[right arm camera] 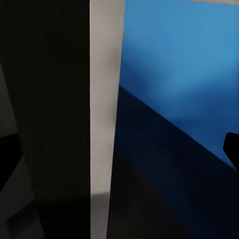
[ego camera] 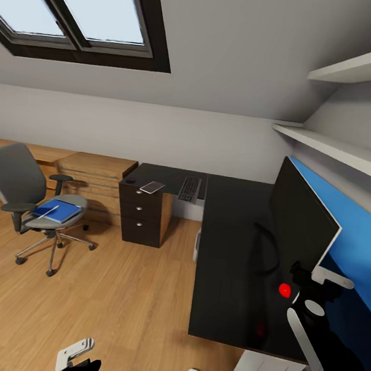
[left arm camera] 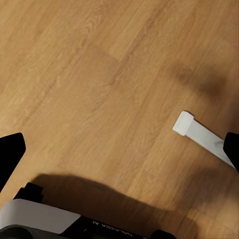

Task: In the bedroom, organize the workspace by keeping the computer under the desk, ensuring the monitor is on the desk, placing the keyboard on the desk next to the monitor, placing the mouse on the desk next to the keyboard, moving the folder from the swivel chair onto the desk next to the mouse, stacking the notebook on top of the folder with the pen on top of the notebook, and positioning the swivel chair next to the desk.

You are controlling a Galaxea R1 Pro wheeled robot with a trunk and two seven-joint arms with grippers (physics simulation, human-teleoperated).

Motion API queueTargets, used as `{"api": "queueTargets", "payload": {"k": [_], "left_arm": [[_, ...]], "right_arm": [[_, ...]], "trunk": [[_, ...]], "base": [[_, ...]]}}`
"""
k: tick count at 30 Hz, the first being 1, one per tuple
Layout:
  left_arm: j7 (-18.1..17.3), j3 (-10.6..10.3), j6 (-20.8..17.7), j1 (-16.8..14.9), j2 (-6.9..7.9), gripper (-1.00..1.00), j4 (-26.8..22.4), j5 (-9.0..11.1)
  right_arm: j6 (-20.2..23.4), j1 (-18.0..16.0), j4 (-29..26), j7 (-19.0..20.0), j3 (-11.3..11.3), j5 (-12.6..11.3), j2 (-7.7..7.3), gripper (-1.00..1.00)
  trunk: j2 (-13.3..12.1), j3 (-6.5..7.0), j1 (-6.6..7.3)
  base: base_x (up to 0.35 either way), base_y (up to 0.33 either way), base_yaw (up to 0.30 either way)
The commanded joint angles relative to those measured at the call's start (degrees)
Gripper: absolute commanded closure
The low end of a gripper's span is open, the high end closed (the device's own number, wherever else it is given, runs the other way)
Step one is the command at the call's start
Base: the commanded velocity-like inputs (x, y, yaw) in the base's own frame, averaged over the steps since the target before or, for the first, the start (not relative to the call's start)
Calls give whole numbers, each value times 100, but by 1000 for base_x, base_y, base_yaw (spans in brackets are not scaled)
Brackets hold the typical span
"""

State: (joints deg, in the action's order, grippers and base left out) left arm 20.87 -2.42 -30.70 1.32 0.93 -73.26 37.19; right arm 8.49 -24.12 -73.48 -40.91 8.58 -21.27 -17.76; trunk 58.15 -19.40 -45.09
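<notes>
1. From the head camera I see the desk (ego camera: 228, 260) running away from me on the right, its glossy black top bending left at the far end over black drawers (ego camera: 143, 212) with silver knobs
2. The monitor (ego camera: 297, 219) stands upright on the near right part of the desk, screen facing left, a red dot at its near lower corner
3. My right gripper (ego camera: 317, 292) sits at the monitor's near edge, just beside that red dot; I cannot tell whether its fingers are spread or pressed together (the wrist camera gives me the monitor's pale edge (right arm camera: 105, 119) against a blue panel (right arm camera: 184, 64))
4. The keyboard (ego camera: 189, 189) lies on the far part of the desk, with a small flat silver-edged device (ego camera: 152, 187) to its left and the mouse (ego camera: 131, 180) further left, near the corner
5. The swivel chair (ego camera: 27, 195) stands on the wooden floor (ego camera: 108, 298), far left, well apart from the desk
6. The folder (ego camera: 59, 210) lies on the chair seat with the pen (ego camera: 47, 211) on top
7. My left gripper (ego camera: 75, 353) hangs low over the floor at the near edge, its state unreadable
</notes>
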Motion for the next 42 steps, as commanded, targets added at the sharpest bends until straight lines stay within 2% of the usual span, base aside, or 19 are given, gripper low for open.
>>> {"api": "queueTargets", "payload": {"k": [1,23,42], "left_arm": [[57,-13,-6,0,5,-100,-13,60],[57,-13,-6,2,4,-100,-13,65],[57,-13,-6,0,4,-100,-13,60]], "right_arm": [[39,-5,-8,-44,19,-17,-8,-100],[21,4,11,-27,21,-13,-8,-100],[17,4,9,-31,21,-8,-8,-100]], "trunk": [[5,-6,-1],[5,-6,-1],[5,-6,-1]], "base": [[0,-84,0],[-3,-15,0],[-61,-112,0]]}}
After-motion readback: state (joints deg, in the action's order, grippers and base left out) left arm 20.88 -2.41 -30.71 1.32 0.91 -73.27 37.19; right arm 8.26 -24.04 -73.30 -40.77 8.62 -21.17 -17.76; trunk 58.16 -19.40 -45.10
